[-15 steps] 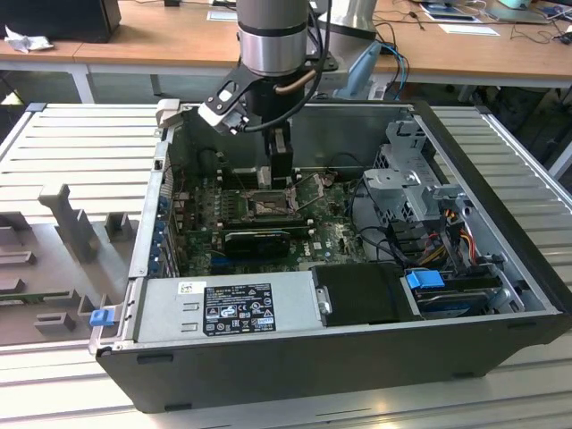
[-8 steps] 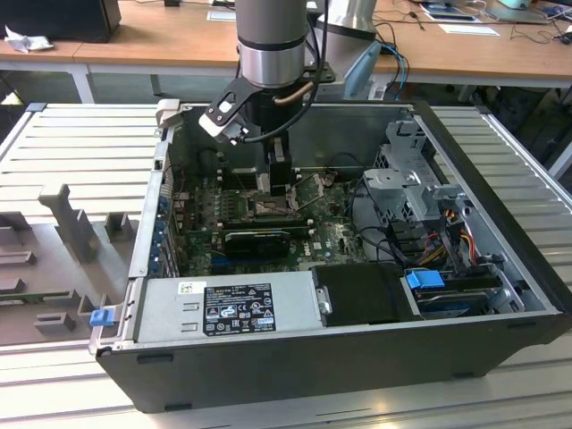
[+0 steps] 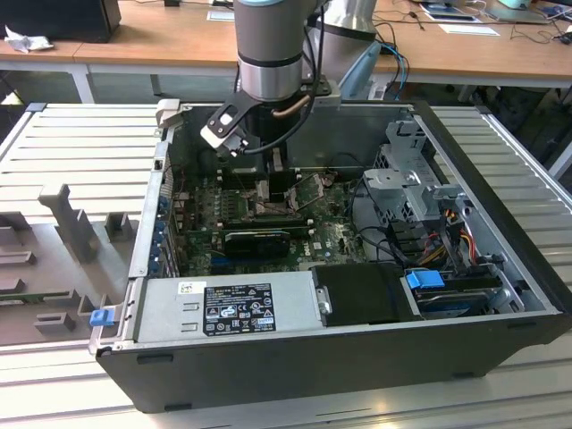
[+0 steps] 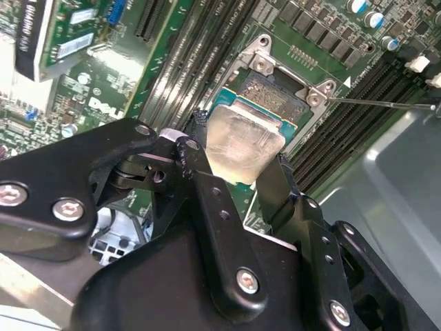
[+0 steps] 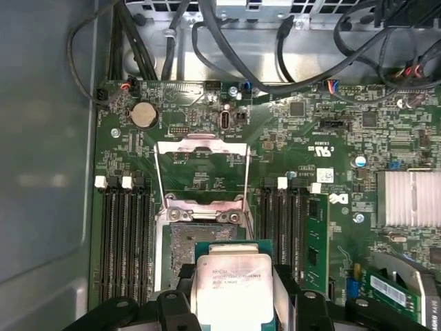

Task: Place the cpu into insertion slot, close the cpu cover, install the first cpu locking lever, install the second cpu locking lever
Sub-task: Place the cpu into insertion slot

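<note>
In both wrist views the cpu (image 4: 241,141) (image 5: 231,286), a flat square chip with a pale silver top, sits between the black fingers of my gripper (image 4: 238,150) (image 5: 232,293), which is shut on it. The chip hangs slightly tilted just above the insertion slot (image 4: 275,89) (image 5: 196,245), whose dark centre partly shows beyond the chip's edge. The cpu cover (image 5: 201,147) stands flipped open behind the slot. A thin metal lever rod (image 4: 386,103) sticks out beside the socket. In the exterior view my gripper (image 3: 268,188) is down inside the open computer case.
Long black memory slots (image 5: 124,234) (image 5: 282,227) flank the socket on the green motherboard (image 3: 331,237). A black expansion card (image 3: 259,239), a power supply (image 3: 232,304), a drive cage (image 3: 411,188) and black cables (image 5: 227,41) crowd the case. A finned heat sink (image 5: 410,200) is nearby.
</note>
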Controlling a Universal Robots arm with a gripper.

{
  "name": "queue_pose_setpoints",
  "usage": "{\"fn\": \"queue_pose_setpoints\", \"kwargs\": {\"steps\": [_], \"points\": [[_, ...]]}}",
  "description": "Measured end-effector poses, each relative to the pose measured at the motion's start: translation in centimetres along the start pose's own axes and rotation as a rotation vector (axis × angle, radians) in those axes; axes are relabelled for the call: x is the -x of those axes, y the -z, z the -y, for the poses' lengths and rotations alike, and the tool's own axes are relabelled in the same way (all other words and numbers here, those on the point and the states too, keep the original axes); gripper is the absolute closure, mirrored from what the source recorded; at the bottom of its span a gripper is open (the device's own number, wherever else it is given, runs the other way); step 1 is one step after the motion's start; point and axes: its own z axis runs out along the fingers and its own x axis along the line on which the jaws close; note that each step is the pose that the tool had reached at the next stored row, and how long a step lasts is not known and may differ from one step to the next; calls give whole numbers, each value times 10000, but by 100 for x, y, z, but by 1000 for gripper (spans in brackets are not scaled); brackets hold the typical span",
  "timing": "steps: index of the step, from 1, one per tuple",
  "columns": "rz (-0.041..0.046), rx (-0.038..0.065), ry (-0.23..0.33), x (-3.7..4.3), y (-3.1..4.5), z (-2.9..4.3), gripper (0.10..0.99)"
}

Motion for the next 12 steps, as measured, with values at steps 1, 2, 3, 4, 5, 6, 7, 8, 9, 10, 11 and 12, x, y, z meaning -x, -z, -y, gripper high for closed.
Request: {"fn": "queue_pose_setpoints", "kwargs": {"steps": [1,2,3,4,5,6,7,8,9,10,11,12], "points": [[-6,0,-1,-15,-13,1,557],[-7,1,-3,-28,-23,2,557],[-6,1,-31,-43,-40,2,557],[-4,2,-64,-49,-51,3,557],[0,3,-111,-59,-71,6,557],[1,4,-125,-64,-94,14,557],[1,3,-125,-65,-111,22,557],[1,3,-125,-65,-131,29,557],[-1,3,-124,-65,-148,32,557],[-2,3,-123,-66,-173,35,557],[-2,3,-125,-70,-190,37,557],[-3,4,-126,-76,-205,38,557]]}}
